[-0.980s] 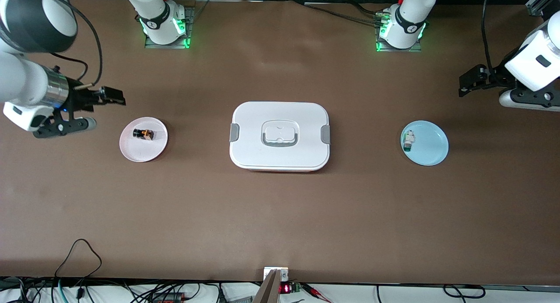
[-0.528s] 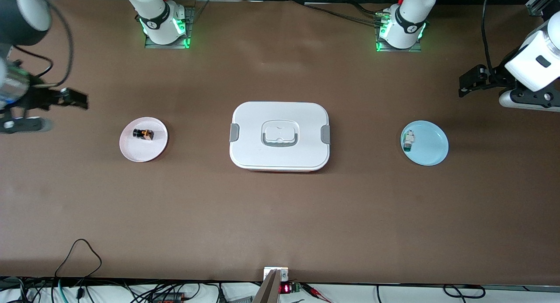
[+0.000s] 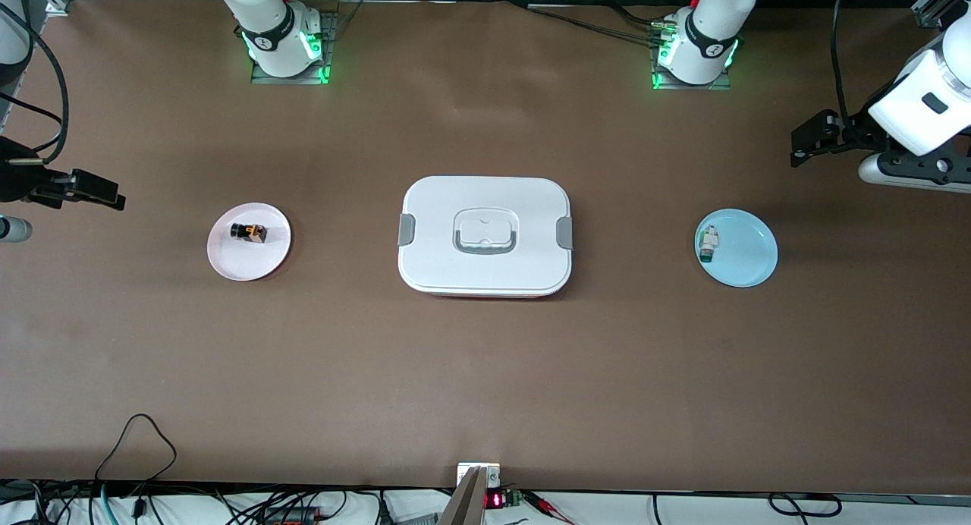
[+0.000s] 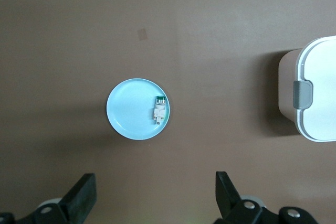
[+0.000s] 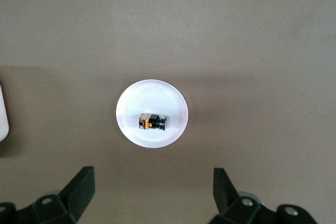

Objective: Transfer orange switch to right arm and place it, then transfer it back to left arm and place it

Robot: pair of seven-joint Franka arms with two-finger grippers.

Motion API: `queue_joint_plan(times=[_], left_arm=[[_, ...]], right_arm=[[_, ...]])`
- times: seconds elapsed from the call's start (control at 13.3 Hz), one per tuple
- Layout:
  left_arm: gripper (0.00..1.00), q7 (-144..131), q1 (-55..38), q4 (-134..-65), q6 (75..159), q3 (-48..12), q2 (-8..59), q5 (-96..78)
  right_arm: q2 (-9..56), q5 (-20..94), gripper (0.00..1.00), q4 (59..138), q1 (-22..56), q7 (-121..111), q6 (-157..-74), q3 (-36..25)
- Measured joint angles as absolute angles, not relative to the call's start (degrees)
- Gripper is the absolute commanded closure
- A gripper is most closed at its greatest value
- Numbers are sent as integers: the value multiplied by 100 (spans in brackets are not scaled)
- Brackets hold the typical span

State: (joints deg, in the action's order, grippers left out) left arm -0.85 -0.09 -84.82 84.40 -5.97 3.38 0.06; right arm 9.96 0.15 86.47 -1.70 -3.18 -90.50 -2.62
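bright, even overhead light; soft shadows beside the box [image 3: 485, 235] and plates; views sharp, no glare.

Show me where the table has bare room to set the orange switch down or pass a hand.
Bare brown table runs wide between the box and the front camera's edge, and between the box and the bases. Narrower gaps separate the box from the pink plate, which holds the orange switch, and from the blue plate. Nowhere is crowded.
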Motion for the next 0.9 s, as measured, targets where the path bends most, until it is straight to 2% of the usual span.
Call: queue_joint_plan(times=[0.38,0.9], left_arm=[[0,-99,-8,-8478,8438,-594,339,6],[0,-199,-7,-8475,8438,-593,339,6]], right_arm=[[657,-200,0,9088,62,-64,-9089,-246],[-304,-215,0,10060,64,-31,-9284,-281]])
